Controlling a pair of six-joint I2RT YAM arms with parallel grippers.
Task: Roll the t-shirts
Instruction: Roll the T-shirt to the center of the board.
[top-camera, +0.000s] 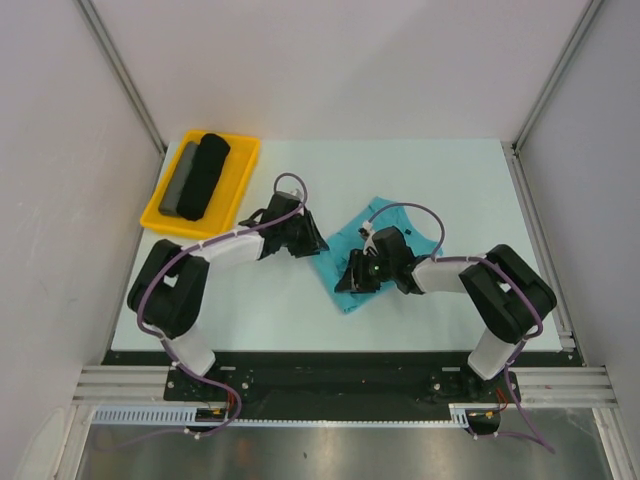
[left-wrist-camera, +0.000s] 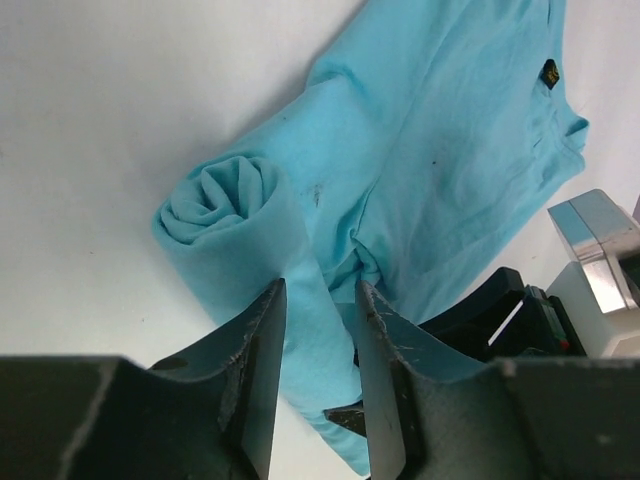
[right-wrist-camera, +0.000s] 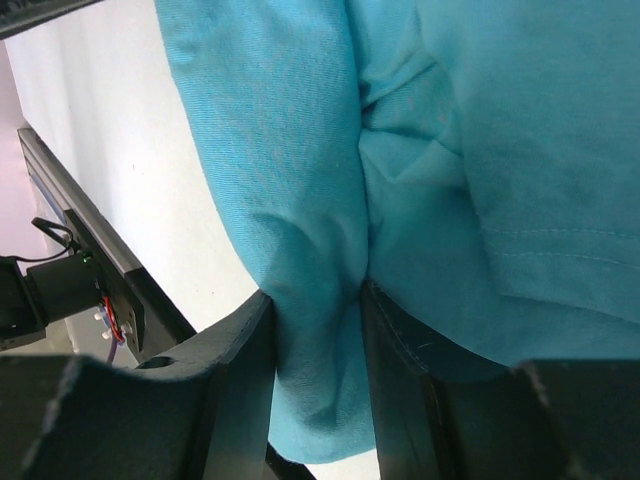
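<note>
The turquoise t-shirt (top-camera: 385, 235) lies on the white table, partly rolled from its near-left end. In the left wrist view its spiral roll end (left-wrist-camera: 220, 195) shows, with the small dark neck label (left-wrist-camera: 549, 73) at the far end. My left gripper (left-wrist-camera: 318, 290) hangs part open above the cloth; it sits at the shirt's left edge (top-camera: 312, 243). My right gripper (right-wrist-camera: 315, 292) is shut on a fold of the shirt's near edge (top-camera: 355, 275). A black roll (top-camera: 205, 175) and a grey roll (top-camera: 180, 178) lie in the yellow tray.
The yellow tray (top-camera: 240, 165) stands at the table's far left corner. The right arm's wrist (left-wrist-camera: 520, 310) is close beside my left fingers. The table's near edge and a black rail (right-wrist-camera: 90, 270) lie on the near side of the right gripper.
</note>
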